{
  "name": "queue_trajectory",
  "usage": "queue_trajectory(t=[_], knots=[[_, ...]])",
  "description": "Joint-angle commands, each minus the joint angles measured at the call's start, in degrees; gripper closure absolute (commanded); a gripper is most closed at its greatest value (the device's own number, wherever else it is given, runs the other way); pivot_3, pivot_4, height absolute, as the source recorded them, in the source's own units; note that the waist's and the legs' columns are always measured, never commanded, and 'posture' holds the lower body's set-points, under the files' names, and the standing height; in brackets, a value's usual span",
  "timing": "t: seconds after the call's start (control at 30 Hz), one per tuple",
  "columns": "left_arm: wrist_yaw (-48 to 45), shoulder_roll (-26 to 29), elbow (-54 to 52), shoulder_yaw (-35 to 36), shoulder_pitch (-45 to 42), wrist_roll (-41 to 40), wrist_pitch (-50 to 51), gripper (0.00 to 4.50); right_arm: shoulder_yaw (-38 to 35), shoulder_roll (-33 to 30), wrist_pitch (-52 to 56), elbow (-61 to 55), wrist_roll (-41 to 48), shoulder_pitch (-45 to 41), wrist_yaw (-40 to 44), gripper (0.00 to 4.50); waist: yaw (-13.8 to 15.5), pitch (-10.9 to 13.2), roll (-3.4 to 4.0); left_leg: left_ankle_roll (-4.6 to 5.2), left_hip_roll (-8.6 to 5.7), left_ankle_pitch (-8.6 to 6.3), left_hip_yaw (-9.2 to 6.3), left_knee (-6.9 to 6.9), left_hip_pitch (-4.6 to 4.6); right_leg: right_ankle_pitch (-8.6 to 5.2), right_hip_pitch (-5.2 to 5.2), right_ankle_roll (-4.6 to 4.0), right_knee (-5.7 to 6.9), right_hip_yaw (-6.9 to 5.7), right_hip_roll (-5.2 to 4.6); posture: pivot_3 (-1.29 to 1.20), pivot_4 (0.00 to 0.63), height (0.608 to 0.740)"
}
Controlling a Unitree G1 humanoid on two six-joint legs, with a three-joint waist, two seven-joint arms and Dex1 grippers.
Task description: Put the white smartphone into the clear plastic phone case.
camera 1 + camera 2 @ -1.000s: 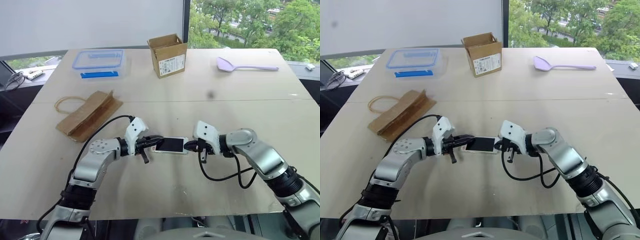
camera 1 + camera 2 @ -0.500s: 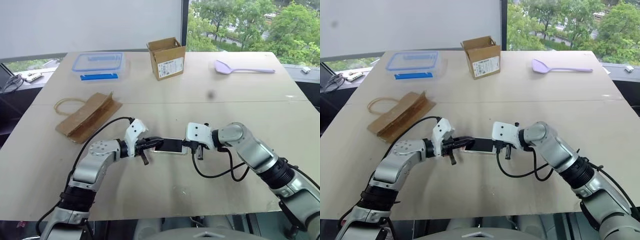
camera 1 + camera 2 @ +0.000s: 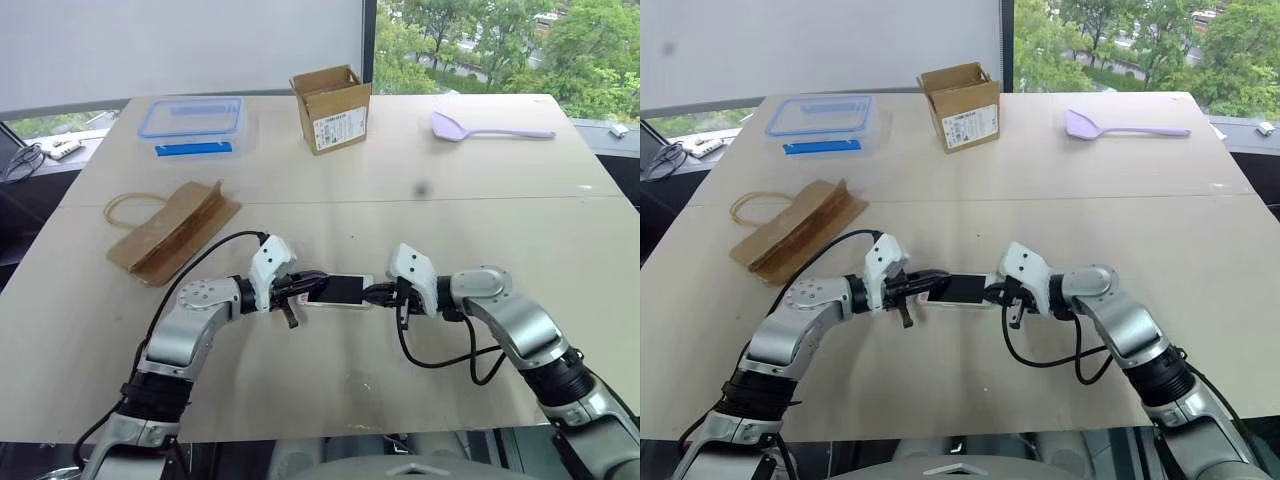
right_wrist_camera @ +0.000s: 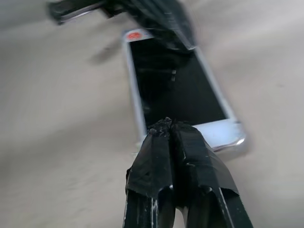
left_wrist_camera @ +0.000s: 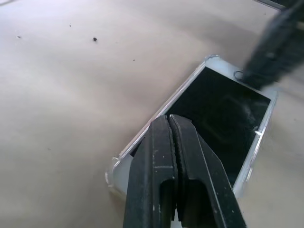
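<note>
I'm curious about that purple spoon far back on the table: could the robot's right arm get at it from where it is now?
Probably not without stepping closer: the purple spoon lies near the far edge, well beyond the right gripper, though bare table lies between.

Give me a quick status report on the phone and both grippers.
Left gripper shut, tips on one end of the white smartphone. Right gripper shut at the other end. Clear case rims the phone. Nothing in the way.
</note>
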Motion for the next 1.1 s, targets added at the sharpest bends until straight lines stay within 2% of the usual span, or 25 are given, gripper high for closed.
queue_trajectory(t=[0.03, 0.43, 0.5, 0.7, 0.83, 0.97, 1.1], knots=[[-0.1, 0.0, 1.2, -0.6, 0.8, 0.6, 0.3, 4.46, 1.1, -2.1, 0.2, -0.8, -0.6, 0.8, 0.1, 4.50, 0.0, 0.0, -0.03, 0.00, 0.00, 0.00, 0.01, 0.00, 0.00, -0.03, 0.00, 0.05, -0.01, 0.00, 0.00, 0.00, 0.150, 0.740], [0.1, 0.3, 0.3, -0.5, 1.5, 0.5, 0.5, 4.46, 8.4, -1.4, -3.1, 4.9, -5.6, -3.8, 0.4, 4.50, -0.4, 0.1, -0.13, 0.00, 0.12, 0.00, -0.03, 0.03, 0.19, -0.11, 0.03, 0.18, 0.12, 0.08, 0.21, 0.00, 0.150, 0.740], [0.3, 0.4, -0.3, -0.4, 1.8, 0.5, 0.7, 4.46, 6.6, -0.3, -2.2, 4.2, -3.7, -3.3, 0.3, 4.50, -0.5, 0.1, -0.14, 0.00, 0.21, 0.00, -0.02, 0.03, 0.24, -0.08, 0.03, 0.15, 0.15, 0.13, 0.33, 0.00, 0.150, 0.740], [0.8, 0.4, -1.2, -0.1, 2.5, 0.2, 1.2, 4.46, -4.8, -0.4, 7.1, -5.2, 12.2, 0.5, 5.1, 4.50, -0.2, 0.4, -0.04, 0.00, 0.37, 0.00, -0.05, 0.02, 0.23, -0.04, 0.01, 0.03, 0.23, 0.10, 0.49, 0.00, 0.150, 0.740], [0.8, 0.3, -1.4, -0.1, 2.8, 0.4, 1.3, 4.46, -9.0, 1.5, 10.5, -7.3, 18.1, 0.7, 2.3, 4.50, -0.2, 0.5, -0.16, 0.00, 0.34, 0.00, 0.00, 0.05, 0.22, -0.04, 0.01, 0.04, 0.22, 0.16, 0.45, 0.00, 0.150, 0.740], [0.7, 0.2, -1.1, -0.4, 2.5, 0.6, 1.2, 4.46, -5.0, 2.6, 8.5, -3.6, 12.7, -1.4, -2.7, 4.50, -0.2, 0.6, -0.16, 0.00, 0.33, 0.00, 0.01, 0.08, 0.22, -0.04, 0.01, 0.04, 0.22, 0.16, 0.43, 0.00, 0.150, 0.740], [0.7, 0.1, -0.8, -0.5, 2.3, 0.7, 1.0, 4.46, 0.7, 2.0, 4.5, 1.3, 7.2, -3.1, -3.5, 4.50, -0.1, 0.6, -0.17, 0.00, 0.32, 0.00, 0.01, 0.10, 0.20, -0.04, 0.01, 0.04, 0.22, 0.16, 0.43, 0.00, 0.150, 0.740]])
